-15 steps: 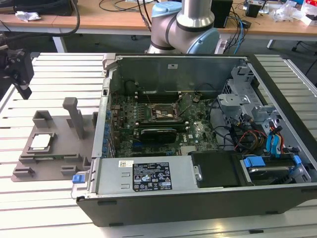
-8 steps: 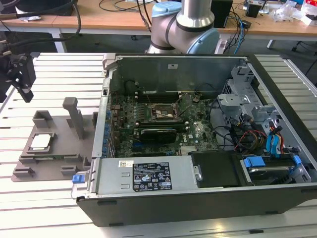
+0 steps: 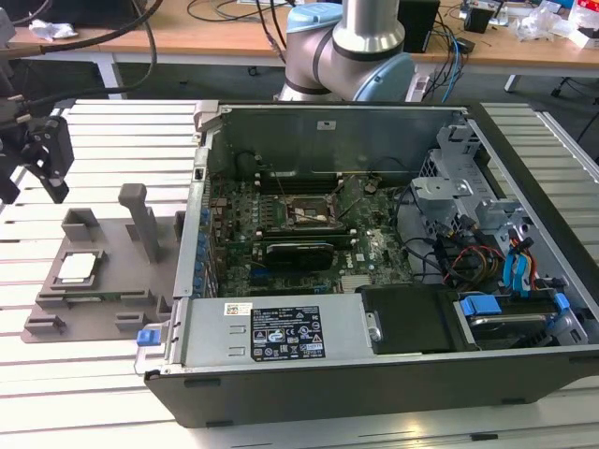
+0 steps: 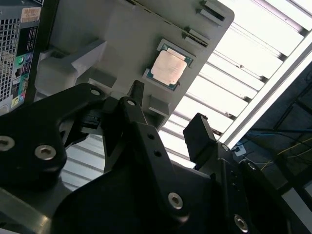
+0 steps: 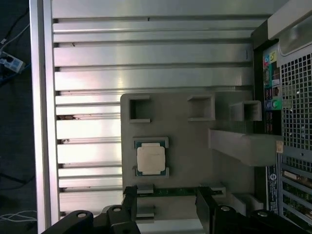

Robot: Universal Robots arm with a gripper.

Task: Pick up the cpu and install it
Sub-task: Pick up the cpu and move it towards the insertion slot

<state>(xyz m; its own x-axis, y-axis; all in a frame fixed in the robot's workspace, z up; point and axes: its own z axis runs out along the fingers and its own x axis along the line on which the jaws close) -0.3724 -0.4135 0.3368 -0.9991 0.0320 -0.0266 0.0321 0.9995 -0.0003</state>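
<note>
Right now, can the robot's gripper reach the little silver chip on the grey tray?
Probably yes. The cpu lies uncovered in its seat on the grey tray, and the open gripper hovers apart from it with nothing between them.

An open black computer case (image 3: 374,388) lies on a slatted metal bench (image 3: 84,412), its green motherboard (image 3: 374,251) exposed. Blue plastic tabs (image 3: 487,307) show inside the case. Just beside it, on the exterior view's left, sits a grey tray (image 3: 112,248) with upright posts (image 3: 142,217). A wooden desk (image 3: 187,39) strewn with cables (image 3: 234,11) stands behind.
</note>
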